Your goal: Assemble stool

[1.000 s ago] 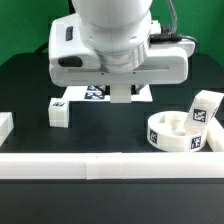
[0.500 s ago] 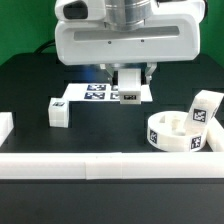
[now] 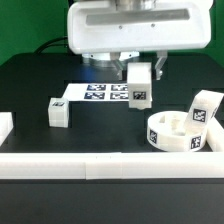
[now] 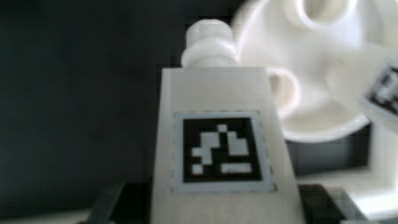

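My gripper (image 3: pixel 138 72) hangs above the middle of the table, shut on a white tagged leg block (image 3: pixel 139 86) that it holds clear of the surface. In the wrist view this leg block (image 4: pixel 222 130) fills the centre, its tag facing the camera, dark fingers (image 4: pixel 121 203) on both sides. The round ring-shaped seat (image 3: pixel 182 131) lies at the exterior view's right, with another leg block (image 3: pixel 205 108) standing in it. The seat (image 4: pixel 320 70) shows blurred behind the held block. A third leg block (image 3: pixel 58 112) stands on the table at the left.
The marker board (image 3: pixel 100 93) lies flat behind and under the held block. A long white rail (image 3: pixel 110 165) runs along the front edge, and a short white piece (image 3: pixel 5 126) sits at the left edge.
The arm has risen and shifted toward the exterior view's right, lifting the leg block off the marker board area. The jaws stayed shut on it.
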`<state>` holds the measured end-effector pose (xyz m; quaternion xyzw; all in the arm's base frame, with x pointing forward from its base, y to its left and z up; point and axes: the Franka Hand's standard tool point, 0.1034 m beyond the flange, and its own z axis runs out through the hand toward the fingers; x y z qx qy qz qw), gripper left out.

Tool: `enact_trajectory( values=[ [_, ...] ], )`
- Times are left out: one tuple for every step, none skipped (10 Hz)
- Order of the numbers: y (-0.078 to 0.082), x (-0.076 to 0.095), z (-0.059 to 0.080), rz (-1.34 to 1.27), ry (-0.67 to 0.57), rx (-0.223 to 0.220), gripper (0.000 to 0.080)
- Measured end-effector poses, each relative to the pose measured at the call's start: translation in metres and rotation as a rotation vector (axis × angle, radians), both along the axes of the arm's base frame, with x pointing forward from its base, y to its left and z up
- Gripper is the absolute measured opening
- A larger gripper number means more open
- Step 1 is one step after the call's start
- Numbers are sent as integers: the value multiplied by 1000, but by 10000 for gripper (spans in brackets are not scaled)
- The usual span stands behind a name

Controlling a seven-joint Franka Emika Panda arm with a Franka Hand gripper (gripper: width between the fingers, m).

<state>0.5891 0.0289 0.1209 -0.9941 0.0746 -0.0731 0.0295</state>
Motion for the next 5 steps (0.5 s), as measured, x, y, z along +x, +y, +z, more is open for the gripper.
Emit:
enact_trajectory(
  values=[
    [3, 0, 1, 4, -78, -14, 337],
    [0, 1, -1, 2, -147, -31, 337],
    [0, 1, -1, 3, -218, -46, 337],
    [1, 0, -2, 5, -255, -53, 337],
    [8, 1, 1, 12, -337, -65, 337]
  ],
)
